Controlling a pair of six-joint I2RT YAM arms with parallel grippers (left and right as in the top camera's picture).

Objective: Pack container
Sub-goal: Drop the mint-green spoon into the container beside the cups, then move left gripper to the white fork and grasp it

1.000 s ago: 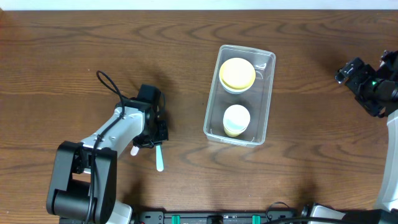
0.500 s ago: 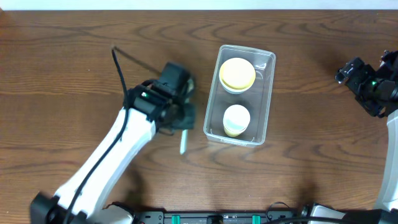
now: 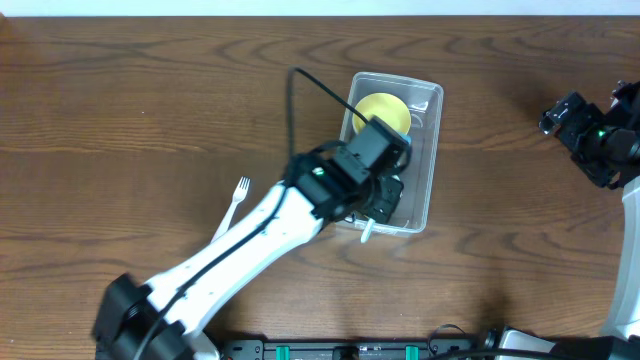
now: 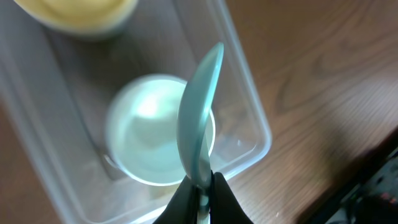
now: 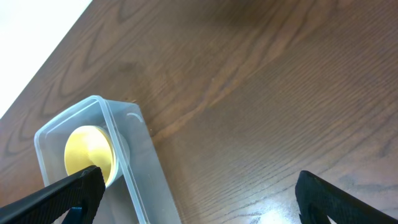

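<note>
The clear plastic container [image 3: 425, 150] lies on the table right of centre, holding a yellow bowl [image 3: 385, 110] at its far end and a white cup [image 4: 149, 140] at its near end. My left gripper [image 4: 202, 193] is shut on a pale teal spoon [image 4: 199, 124] and holds it above the white cup, over the container's near end [image 4: 249, 155]. In the overhead view the arm hides the cup, and the spoon's handle tip [image 3: 366, 235] sticks out below the container. My right gripper [image 5: 199, 196] is open and empty at the far right, away from the container [image 5: 134, 155].
A white plastic fork [image 3: 233, 203] lies on the wooden table left of the left arm. The right arm [image 3: 600, 140] sits at the table's right edge. The table's far edge meets a white surface [image 5: 31, 37].
My left arm has swung right from the table's left side, carrying the spoon to above the container's near end. The white fork, hidden before, now shows on the table. The right arm has not moved.
</note>
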